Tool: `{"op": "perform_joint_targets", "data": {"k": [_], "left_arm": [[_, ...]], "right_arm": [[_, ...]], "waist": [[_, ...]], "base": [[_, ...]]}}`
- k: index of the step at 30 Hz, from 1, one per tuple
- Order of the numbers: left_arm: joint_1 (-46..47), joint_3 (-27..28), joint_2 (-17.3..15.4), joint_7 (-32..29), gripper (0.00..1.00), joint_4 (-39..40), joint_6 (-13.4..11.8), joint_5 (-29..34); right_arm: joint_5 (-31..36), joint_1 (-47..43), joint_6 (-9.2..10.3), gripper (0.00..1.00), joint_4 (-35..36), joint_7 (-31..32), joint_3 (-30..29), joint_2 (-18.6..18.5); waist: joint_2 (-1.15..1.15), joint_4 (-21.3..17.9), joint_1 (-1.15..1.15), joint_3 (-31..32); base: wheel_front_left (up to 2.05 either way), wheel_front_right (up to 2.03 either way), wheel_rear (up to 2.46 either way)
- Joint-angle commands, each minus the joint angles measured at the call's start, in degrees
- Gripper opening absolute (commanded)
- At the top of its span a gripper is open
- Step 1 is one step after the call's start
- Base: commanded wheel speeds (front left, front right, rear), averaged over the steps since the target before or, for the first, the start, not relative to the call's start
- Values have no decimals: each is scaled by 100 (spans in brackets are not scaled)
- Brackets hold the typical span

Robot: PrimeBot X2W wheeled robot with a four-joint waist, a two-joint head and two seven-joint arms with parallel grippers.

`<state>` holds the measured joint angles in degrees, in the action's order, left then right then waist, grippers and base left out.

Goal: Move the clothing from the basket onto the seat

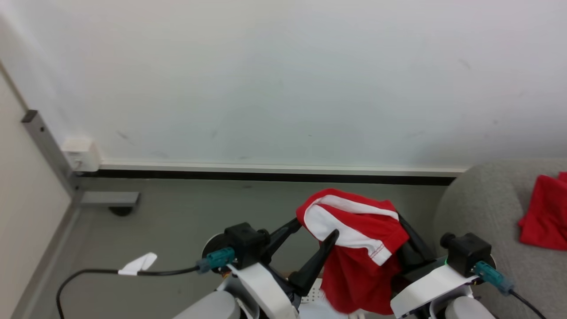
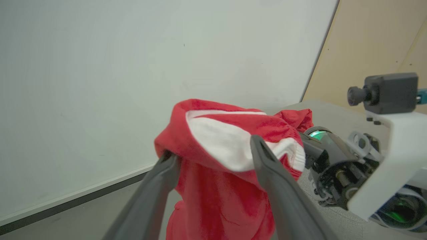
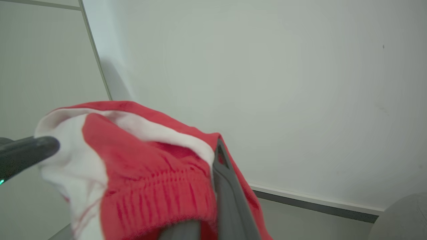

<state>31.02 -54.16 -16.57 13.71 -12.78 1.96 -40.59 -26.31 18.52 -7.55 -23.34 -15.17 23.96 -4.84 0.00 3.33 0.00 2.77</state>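
Observation:
A piece of the clothing (image 1: 354,230), red with white panels, hangs in the air between my two grippers. My left gripper (image 1: 316,228) is open, its fingers spread wide, and the cloth (image 2: 227,146) drapes over the far fingertip and lies behind the near one. My right gripper (image 3: 215,160) is shut on the garment's ribbed red edge (image 3: 156,186), with its fingers mostly buried in the folds. Another red garment (image 1: 545,212) lies on the grey seat (image 1: 483,212) at the right. A bit of the basket's (image 1: 315,293) perforated white wall peeks out below the arms.
A pale wall with a dark baseboard (image 1: 266,176) runs across in front. At the left stands a grey post (image 1: 46,146) with a white box (image 1: 82,154) beside a beige panel. A black cable (image 1: 88,272) with white tape runs from the camera on my left wrist, above the grey floor.

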Motion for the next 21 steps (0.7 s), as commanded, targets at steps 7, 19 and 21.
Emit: {"op": "perform_joint_targets", "data": {"k": [7,19,21], "left_arm": [[-331,96,-102,102,100,53,-101,94],[-330,418,-171,147,100,151,-74,327],[-312,481,-174,144,100,170,-50,359]], "right_arm": [[270,-49,13,0,407,4,-650,-137],[650,-216,13,0,1438,3,-1630,-542],[694,-268,13,0,1638,23,-1760,-551]], "waist": [[0,-874,0,-184],[0,-2250,0,-487],[0,-2435,0,-548]], "base": [[0,0,0],[0,0,0],[0,0,0]]}}
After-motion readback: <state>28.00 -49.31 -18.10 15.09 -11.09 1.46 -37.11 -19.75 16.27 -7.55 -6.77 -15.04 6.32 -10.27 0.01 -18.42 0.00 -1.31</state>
